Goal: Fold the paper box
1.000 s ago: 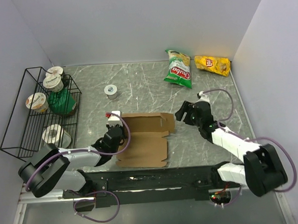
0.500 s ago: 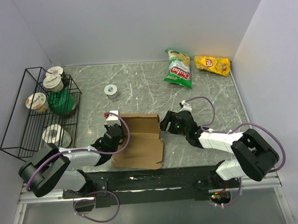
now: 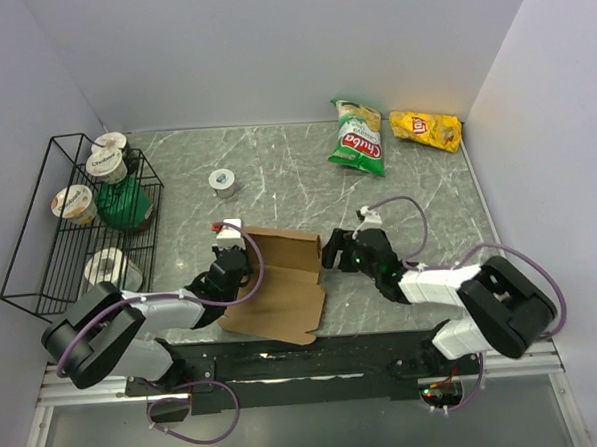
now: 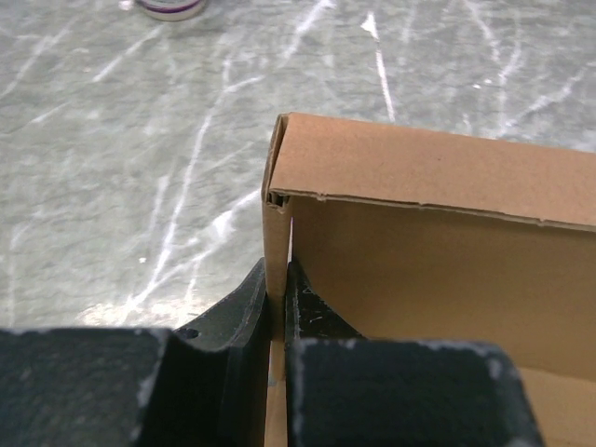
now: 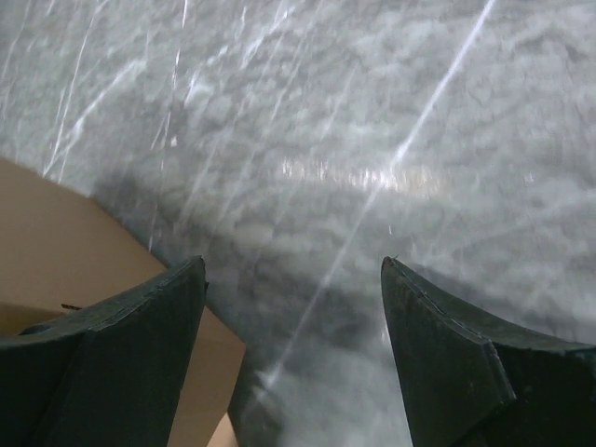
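Observation:
The brown paper box lies at the near middle of the table, its far wall raised. My left gripper is shut on the box's left side wall; in the left wrist view the thin cardboard wall stands pinched between the fingertips. My right gripper is open, low at the box's right end. In the right wrist view its fingers stand wide apart over the marble, with the box's corner next to the left one. Nothing is between them.
A black wire rack with cups, a green item and a tape roll stands at the left. A small roll lies behind the box. A green snack bag and a yellow one lie at the far right.
My right gripper has moved left to the box's right end. The box has shifted left and its right side flap has come up, so the box looks narrower. My left gripper keeps its hold.

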### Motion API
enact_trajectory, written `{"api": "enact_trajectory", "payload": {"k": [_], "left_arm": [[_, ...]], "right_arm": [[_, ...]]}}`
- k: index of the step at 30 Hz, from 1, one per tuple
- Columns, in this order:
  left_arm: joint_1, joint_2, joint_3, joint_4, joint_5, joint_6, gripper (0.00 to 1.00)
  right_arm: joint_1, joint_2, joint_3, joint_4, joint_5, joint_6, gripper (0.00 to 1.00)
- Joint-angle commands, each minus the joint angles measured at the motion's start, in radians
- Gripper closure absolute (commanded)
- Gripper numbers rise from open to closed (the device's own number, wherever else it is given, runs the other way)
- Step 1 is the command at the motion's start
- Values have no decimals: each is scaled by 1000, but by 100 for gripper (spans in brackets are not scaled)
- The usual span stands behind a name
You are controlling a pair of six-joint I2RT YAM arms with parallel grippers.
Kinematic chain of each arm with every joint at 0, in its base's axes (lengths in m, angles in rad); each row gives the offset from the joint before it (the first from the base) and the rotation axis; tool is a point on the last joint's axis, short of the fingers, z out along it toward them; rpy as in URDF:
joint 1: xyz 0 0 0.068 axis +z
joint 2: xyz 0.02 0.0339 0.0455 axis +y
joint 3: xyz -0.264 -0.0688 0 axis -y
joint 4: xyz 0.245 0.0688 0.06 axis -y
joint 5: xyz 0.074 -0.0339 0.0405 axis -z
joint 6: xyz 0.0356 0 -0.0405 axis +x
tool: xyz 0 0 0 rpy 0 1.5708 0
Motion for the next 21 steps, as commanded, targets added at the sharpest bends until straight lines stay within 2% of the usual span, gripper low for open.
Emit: {"api": "enact_trajectory", "payload": {"k": [1, 8, 13, 17, 21], "left_arm": [[-9, -26, -6, 31, 115, -6, 99], [55, -201, -72, -16, 299, 20, 99], [124, -329, -91, -73, 415, 2, 99], [151, -387, -95, -88, 470, 0, 99], [164, -404, -88, -113, 497, 15, 99]], "right_arm": [[23, -139, -60, 28, -25, -24, 17], [2, -502, -123, -209, -16, -53, 15], [-26, -758, -135, -313, -117, -148, 16], [-31, -817, -122, -350, -194, -223, 18], [-35, -814, -123, -292, -260, -289, 21]]}}
